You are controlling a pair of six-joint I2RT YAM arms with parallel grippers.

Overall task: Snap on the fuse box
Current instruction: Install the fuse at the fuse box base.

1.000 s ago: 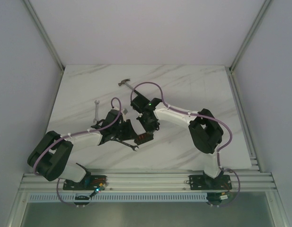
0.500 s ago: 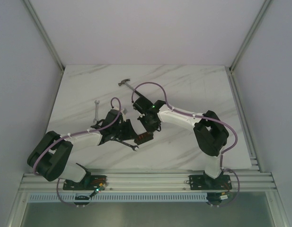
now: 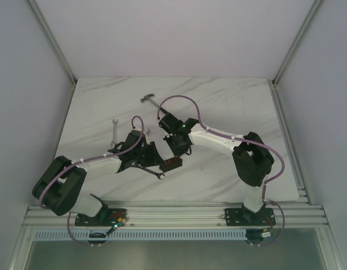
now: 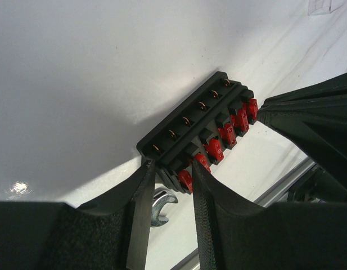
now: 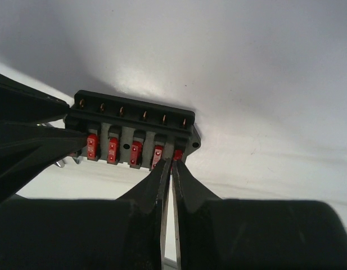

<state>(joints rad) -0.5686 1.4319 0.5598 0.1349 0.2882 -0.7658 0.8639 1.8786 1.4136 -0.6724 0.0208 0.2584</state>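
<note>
The fuse box [image 3: 172, 163] is a small black block with a row of red fuses, lying on the white table; it also fills the left wrist view [image 4: 190, 126] and the right wrist view [image 5: 134, 132]. My left gripper [image 3: 160, 163] [image 4: 170, 166] is shut on the box's near end, one finger on each side. From the other side, my right gripper [image 3: 177, 155] [image 5: 172, 160] is all but shut. Only a thin slit shows between its fingers, and their tips rest at the last red fuse [image 5: 177, 153] at the box's end. Nothing is held in them.
A wrench [image 3: 152, 172] lies under the left gripper, its open head [image 4: 160, 202] showing between the fingers. A second wrench [image 3: 113, 130] lies at the left and a hammer [image 3: 151, 100] at the back. The aluminium rail [image 3: 173, 214] runs along the near edge.
The right arm has shifted its elbow slightly to the right and its wrist back a little, and its fingers have parted by a hair. The left arm and fuse box have not moved.
</note>
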